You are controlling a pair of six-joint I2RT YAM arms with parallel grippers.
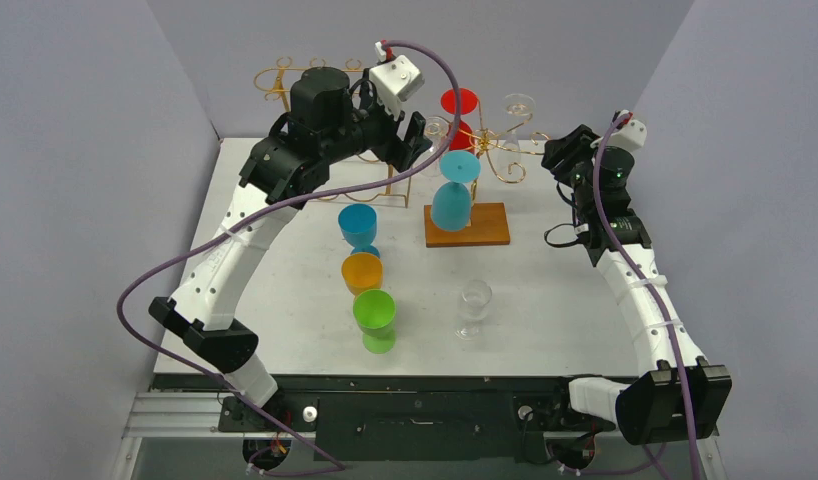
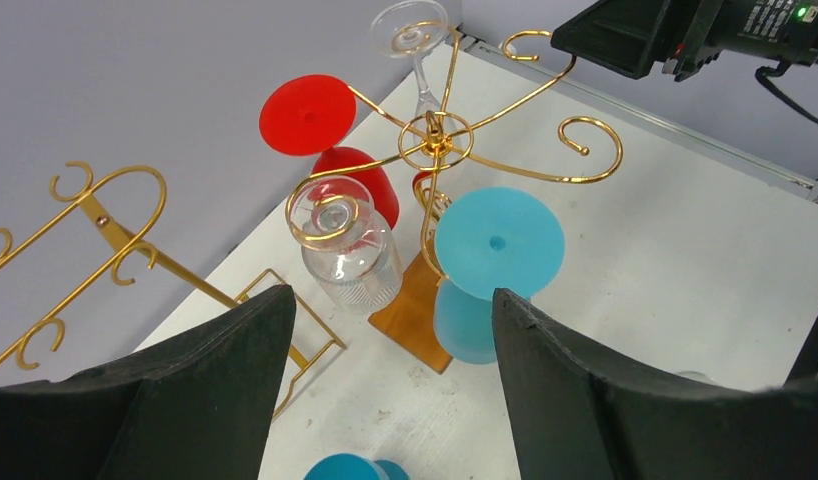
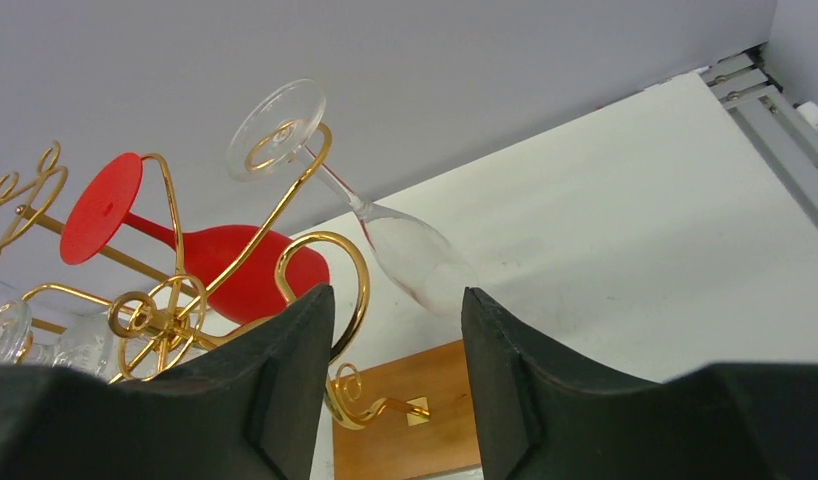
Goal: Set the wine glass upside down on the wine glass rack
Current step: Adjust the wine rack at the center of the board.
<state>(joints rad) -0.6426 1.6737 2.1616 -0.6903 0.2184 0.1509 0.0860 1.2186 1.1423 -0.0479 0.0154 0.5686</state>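
White tabletop (image 1: 545, 290): left gripper (image 2: 385, 300) raised, right gripper (image 3: 397, 295) tilted upward, both black pincers apart and empty, flanking curled gold-wire rack (image 2: 435, 140) bearing inverted clear wine glass (image 3: 410, 250).

Bright even light, soft shadows, sharp

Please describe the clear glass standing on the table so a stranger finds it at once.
Find the wooden base of the gold rack. From it toward the near edge of the table stands the clear glass, upright. The green cup to its left is coloured; this one is colourless and not hanging.
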